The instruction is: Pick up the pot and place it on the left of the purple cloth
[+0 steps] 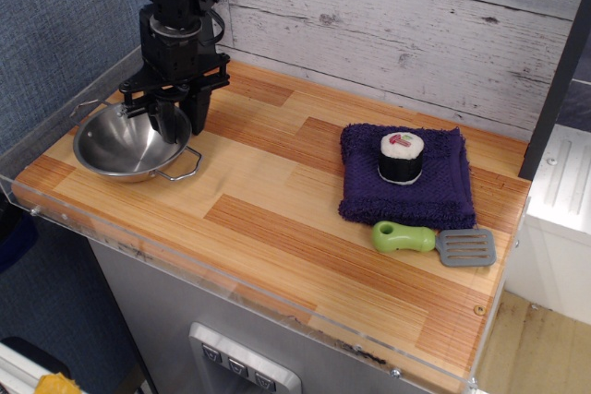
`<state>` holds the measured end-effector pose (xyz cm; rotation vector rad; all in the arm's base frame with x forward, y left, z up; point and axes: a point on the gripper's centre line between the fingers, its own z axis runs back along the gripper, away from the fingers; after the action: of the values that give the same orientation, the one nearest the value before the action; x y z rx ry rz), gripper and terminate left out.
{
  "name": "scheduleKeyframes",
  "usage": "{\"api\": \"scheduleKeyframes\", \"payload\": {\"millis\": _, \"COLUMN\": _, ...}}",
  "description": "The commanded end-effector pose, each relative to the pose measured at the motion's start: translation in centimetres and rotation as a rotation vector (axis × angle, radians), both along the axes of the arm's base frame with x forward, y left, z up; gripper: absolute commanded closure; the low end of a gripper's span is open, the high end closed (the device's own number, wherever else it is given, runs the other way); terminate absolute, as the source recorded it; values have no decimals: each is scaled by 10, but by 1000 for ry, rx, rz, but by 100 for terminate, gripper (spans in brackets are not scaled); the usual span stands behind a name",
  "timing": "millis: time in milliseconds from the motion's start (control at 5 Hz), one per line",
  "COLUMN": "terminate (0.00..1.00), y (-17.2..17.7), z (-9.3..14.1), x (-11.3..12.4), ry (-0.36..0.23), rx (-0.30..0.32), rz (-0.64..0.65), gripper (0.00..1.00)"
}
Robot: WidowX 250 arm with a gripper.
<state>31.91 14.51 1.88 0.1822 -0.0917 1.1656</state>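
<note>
Steel pot [127,143] on table, black hand [169,121] over its rim, purple cloth [406,178] well apart

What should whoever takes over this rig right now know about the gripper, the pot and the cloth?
Gripper: lowered over the right rim of the pot; whether the fingers are closed on the rim cannot be told.
Pot: on the wooden counter at the far left, not lifted.
Purple cloth: on the right side, with a toy sushi roll on it and a green-handled spatula at its front edge.
Done: approach to the pot.
Left: secure the grip, lift, carry right and set the pot on the counter just left of the cloth.
</note>
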Motion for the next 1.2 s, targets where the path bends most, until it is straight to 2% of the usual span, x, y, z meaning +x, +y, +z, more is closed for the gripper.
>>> {"api": "scheduleKeyframes", "payload": {"millis": 0, "terminate": 0, "y": 2, "z": 19, "x": 2, "ry": -51, "rx": 29, "rz": -22, "gripper": 100}}
{"api": "scheduleKeyframes", "payload": {"millis": 400, "terminate": 0, "y": 5, "z": 37, "x": 5, "ry": -67, "rx": -10, "rz": -50, "gripper": 100}}
{"api": "scheduleKeyframes", "payload": {"millis": 600, "terminate": 0, "y": -2, "z": 55, "x": 7, "ry": -84, "rx": -28, "rz": -87, "gripper": 100}}
{"api": "scheduleKeyframes", "payload": {"millis": 1000, "terminate": 0, "y": -20, "z": 107, "x": 21, "ry": -162, "rx": 30, "rz": -145, "gripper": 100}}
